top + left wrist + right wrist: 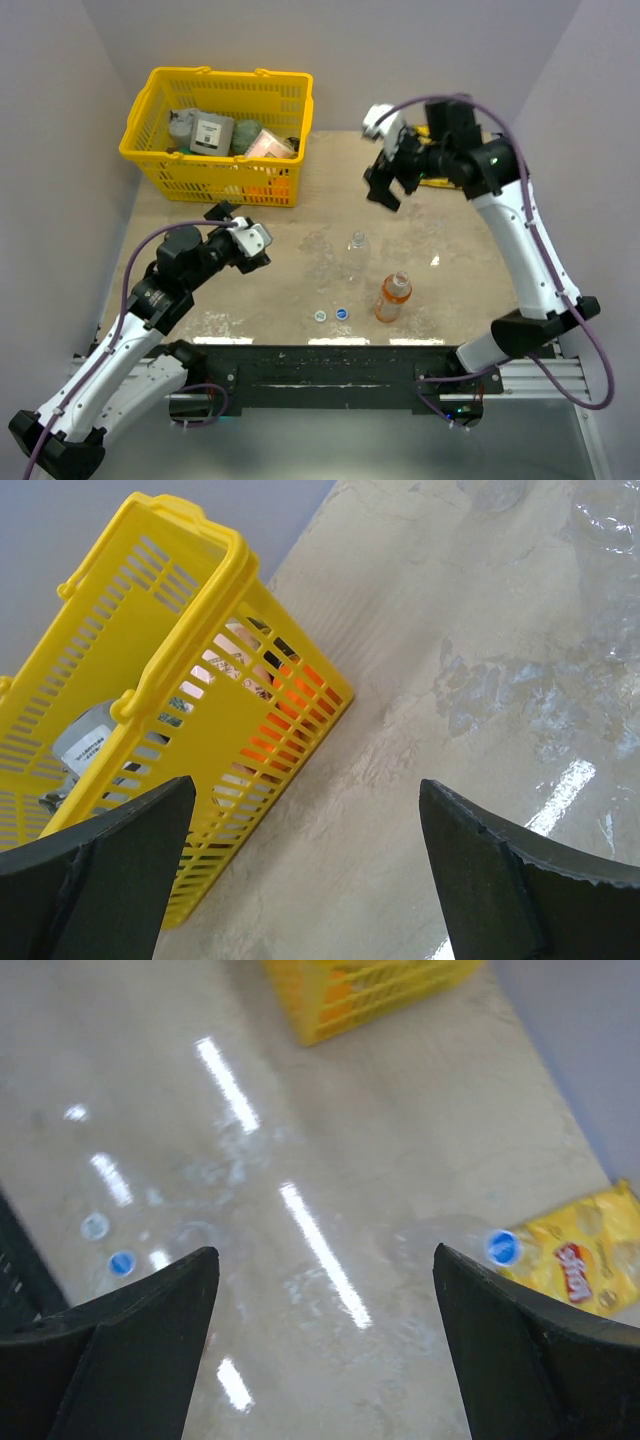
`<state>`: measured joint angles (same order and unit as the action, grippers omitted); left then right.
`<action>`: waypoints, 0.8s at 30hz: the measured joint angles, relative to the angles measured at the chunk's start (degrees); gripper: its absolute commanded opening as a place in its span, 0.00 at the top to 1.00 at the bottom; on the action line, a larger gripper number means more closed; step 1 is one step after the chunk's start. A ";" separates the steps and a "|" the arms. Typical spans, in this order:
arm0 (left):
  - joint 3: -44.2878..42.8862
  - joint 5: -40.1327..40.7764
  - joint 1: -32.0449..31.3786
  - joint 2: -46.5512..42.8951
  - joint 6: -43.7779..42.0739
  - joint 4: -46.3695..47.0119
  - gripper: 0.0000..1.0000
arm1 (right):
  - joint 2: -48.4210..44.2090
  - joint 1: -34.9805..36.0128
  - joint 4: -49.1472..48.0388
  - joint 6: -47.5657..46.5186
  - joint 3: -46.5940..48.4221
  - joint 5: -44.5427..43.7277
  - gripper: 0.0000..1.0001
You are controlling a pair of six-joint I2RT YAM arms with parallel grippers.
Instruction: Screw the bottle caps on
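A clear bottle (pixel 357 250) and an orange bottle (pixel 393 297) stand upright near the table's front, both uncapped. A whitish cap (pixel 319 316) and a blue cap (pixel 342 313) lie in front of them; both show in the right wrist view, whitish (pixel 95 1226) and blue (pixel 121 1262). A second clear bottle (pixel 445 1242) with a blue cap (pixel 503 1247) on its neck stands by a yellow packet. My left gripper (pixel 240 237) (pixel 305 785) is open and empty beside the basket. My right gripper (pixel 388 192) (pixel 325 1252) is open and empty, raised above the table's back right.
A yellow basket (pixel 150 150) (pixel 190 660) with boxes and packets stands at the back left. A yellow snack packet (pixel 580 1255) lies at the back right under my right arm. Grey walls close in on the left, back and right.
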<state>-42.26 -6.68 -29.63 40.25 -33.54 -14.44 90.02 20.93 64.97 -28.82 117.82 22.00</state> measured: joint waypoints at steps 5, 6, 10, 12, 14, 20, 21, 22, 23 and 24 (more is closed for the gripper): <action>0.00 -0.17 0.76 -0.04 1.11 -0.04 0.01 | -4.85 14.49 1.09 -4.39 -14.73 -0.28 0.08; 0.00 -0.22 1.05 -0.09 1.38 -0.09 0.01 | -4.13 15.23 1.01 -4.59 -15.82 -0.85 0.08; 0.00 -0.50 2.54 -0.79 1.84 -0.28 0.00 | -0.35 15.61 -0.09 -4.66 -17.35 -4.55 0.09; 0.00 -0.66 3.13 -1.16 2.29 -0.33 0.00 | 1.01 15.58 -0.46 -4.76 -17.46 -6.05 0.10; 0.00 -0.81 3.74 -1.53 2.64 -0.31 0.00 | 1.95 15.74 -0.59 -4.85 -17.64 -6.99 0.12; 0.00 -1.09 4.85 -2.49 2.97 -0.46 0.01 | 3.02 16.48 -1.33 -4.76 -19.61 -10.49 0.20; 0.00 -1.09 4.94 -2.64 2.99 -0.50 0.01 | 3.19 16.57 -1.40 -4.70 -19.78 -10.86 0.20; 0.00 -1.16 5.03 -2.78 2.99 -0.48 0.00 | 3.43 16.57 -1.42 -4.63 -19.89 -11.26 0.22; 0.00 -1.27 5.14 -2.84 2.99 -0.48 0.01 | 3.67 16.57 -1.57 -4.63 -20.06 -12.02 0.24; 0.00 -1.33 5.20 -2.89 2.99 -0.48 0.00 | 3.76 16.57 -1.66 -4.61 -20.31 -12.28 0.26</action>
<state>-42.26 -8.01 -24.43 37.36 -30.55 -14.92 93.78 37.50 63.31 -33.43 97.51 9.72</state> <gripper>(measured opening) 0.994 0.792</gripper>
